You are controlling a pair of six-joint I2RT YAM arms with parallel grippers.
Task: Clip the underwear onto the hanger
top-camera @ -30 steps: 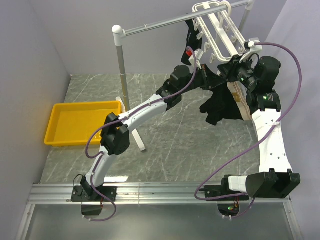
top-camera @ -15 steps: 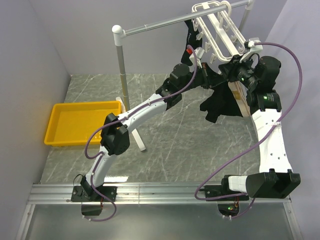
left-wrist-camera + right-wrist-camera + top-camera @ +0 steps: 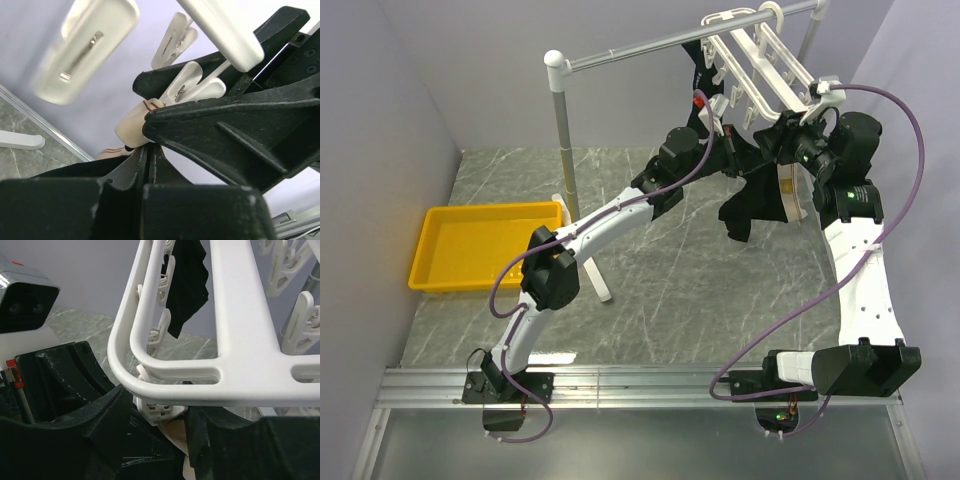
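The white hanger [image 3: 757,62] hangs tilted from the rail at the top right. The black underwear [image 3: 752,205] with its tan waistband [image 3: 787,190] hangs bunched below the hanger's near end, between both grippers. My left gripper [image 3: 733,152] is shut on the waistband's edge; in the left wrist view its jaws [image 3: 149,150] are pressed together just below the tan band [image 3: 131,129] and a white clip [image 3: 184,84]. My right gripper [image 3: 784,140] sits under the hanger's corner [image 3: 150,375]. Its fingers [image 3: 107,415] are opening around a dangling clip [image 3: 159,409], with the tan band [image 3: 175,432] right beneath it.
A smaller all-black garment [image 3: 698,88] hangs from the hanger's far side and shows in the right wrist view [image 3: 189,285]. The grey rail stand [image 3: 560,130] with white joints crosses the back. A yellow tray [image 3: 440,275] lies at the left on the marble table.
The hanger's near end has tilted slightly. The underwear has lifted a little and shifted left, with less tan band showing. Both grippers stay at the hanger's near corner.
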